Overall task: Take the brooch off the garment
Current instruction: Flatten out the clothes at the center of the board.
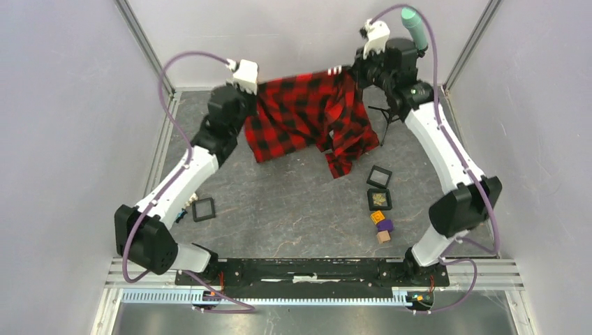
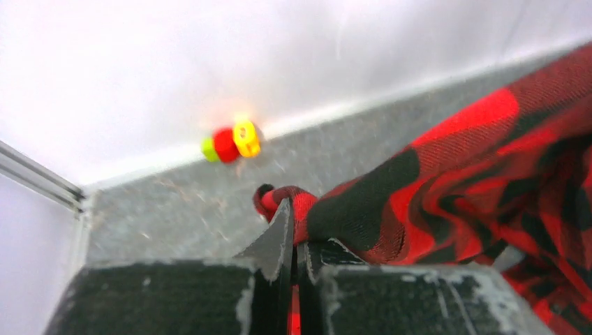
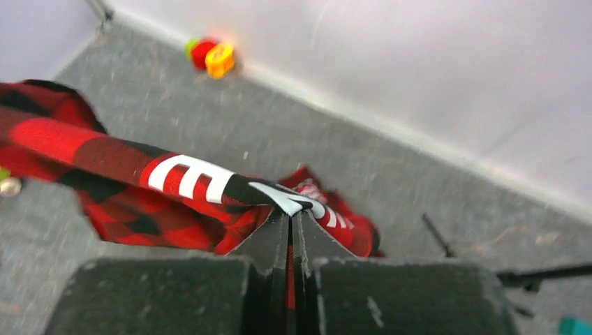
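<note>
Garment (image 1: 307, 115): hanging stretched at upper centre of frame, above tabletop (image 1: 293, 202). Left fingers (image 2: 277, 241) and right fingers (image 3: 269, 241) are clenching its edges. Spreading step; brooch seemingly hidden, needs locating next.

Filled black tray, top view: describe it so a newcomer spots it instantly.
Find the red-and-black checked shirt hanging at the back of the table. Just right of its lowest corner lies an empty black tray; the filled tray is the next one nearer, beside the coloured blocks. Only it holds something yellowish.
</note>
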Controlling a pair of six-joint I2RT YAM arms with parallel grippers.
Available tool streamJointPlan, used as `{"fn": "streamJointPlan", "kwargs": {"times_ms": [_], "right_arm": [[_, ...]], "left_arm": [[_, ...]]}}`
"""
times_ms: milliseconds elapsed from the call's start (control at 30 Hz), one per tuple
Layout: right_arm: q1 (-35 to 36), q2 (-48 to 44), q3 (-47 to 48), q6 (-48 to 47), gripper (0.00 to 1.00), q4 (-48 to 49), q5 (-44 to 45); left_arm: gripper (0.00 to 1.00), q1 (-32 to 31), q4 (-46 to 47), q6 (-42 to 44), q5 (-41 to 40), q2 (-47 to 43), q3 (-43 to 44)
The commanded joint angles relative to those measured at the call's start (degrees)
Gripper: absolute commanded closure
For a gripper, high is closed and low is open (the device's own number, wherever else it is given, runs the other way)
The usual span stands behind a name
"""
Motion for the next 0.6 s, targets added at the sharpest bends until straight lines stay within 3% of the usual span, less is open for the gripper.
{"fn": "streamJointPlan", "kwargs": {"times_ms": [0,67,133,300,467,533,567], "right_arm": [[-2.1,7.2,22.0,-3.3,1.00,-3.4,-2.2],[-2.0,8.5,28.2,-3.6,1.00,-4.5,-7.8],[-0.8,5.7,25.5,-3.8,1.00,-2.7,-12.5],[10.0,-5.0,1.6,-8.2,1.00,-1.2,-13.8],[21.2,-11.2,-23.1,-4.5,0.96,2.6,-12.4],[24.0,-13.4,-30.7,-3.6,0.87,4.1,-12.8],[25.1,-14.9,-34.8,-3.3,0.74,5.0,-13.7]], "left_arm": [[0.98,2.0,-16.4,4.6,3.4,1.6,17.5],[0.98,2.8,-19.0,5.0,3.2,1.4,22.1],[0.98,3.8,-20.3,5.6,2.4,0.2,23.5],[0.98,7.3,-19.8,5.6,-3.6,-5.0,17.5],[0.98,9.7,-12.2,1.7,-12.7,-12.7,2.9],[0.98,9.8,-9.6,-1.3,-14.8,-15.5,-2.8],[0.98,9.8,-8.1,-2.9,-16.3,-17.0,-6.2]]}}
